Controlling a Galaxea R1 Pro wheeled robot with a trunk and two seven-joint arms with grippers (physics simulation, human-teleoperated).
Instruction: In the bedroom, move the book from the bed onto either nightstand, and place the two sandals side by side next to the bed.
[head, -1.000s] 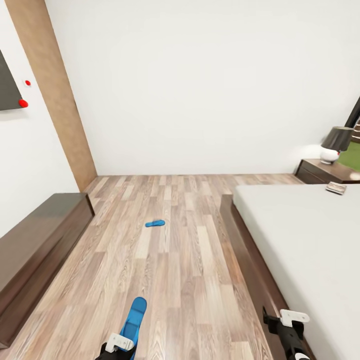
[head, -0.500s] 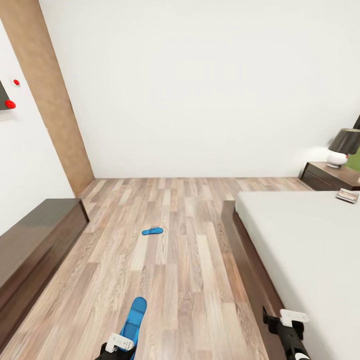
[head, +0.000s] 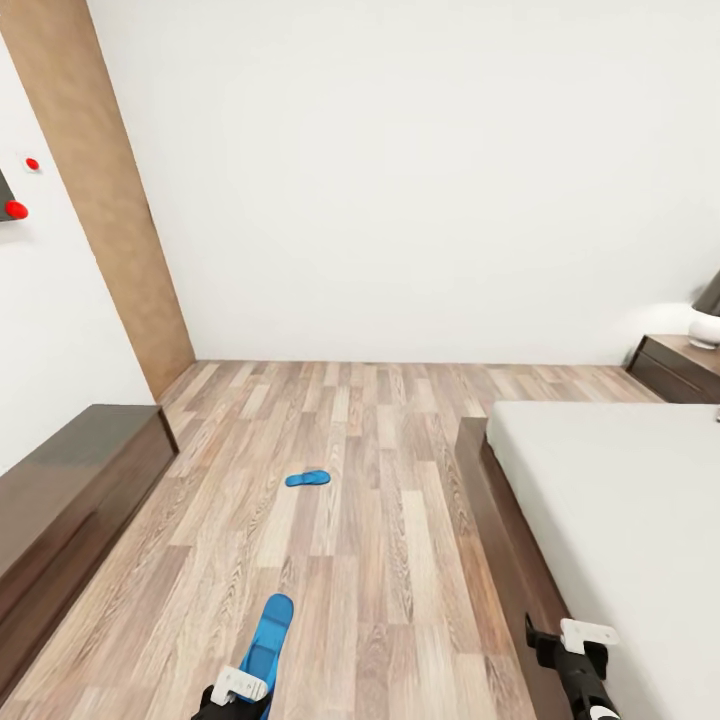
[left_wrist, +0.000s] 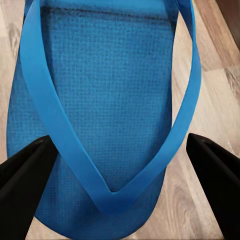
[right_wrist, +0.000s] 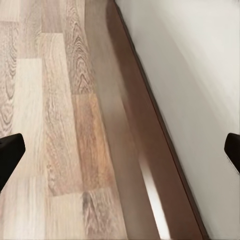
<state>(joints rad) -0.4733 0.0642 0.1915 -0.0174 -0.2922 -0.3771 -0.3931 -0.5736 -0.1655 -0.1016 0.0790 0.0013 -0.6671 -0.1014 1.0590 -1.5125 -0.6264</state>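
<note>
My left gripper (left_wrist: 117, 165) squeezes one blue sandal (left_wrist: 105, 100) between its black fingers (left_wrist: 22, 185). My right gripper (right_wrist: 120, 150) is wide open and holds nothing, above the floor (right_wrist: 45, 100) beside the bed (right_wrist: 200, 75)

Book gone past right edge, apparently camera swing.

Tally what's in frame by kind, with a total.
Blue sandals: 2, one held in the left gripper (sandal), one on the floor
Bed: 1
Nightstand: 1
Bench: 1
Lamp: 1
Total: 6
</note>
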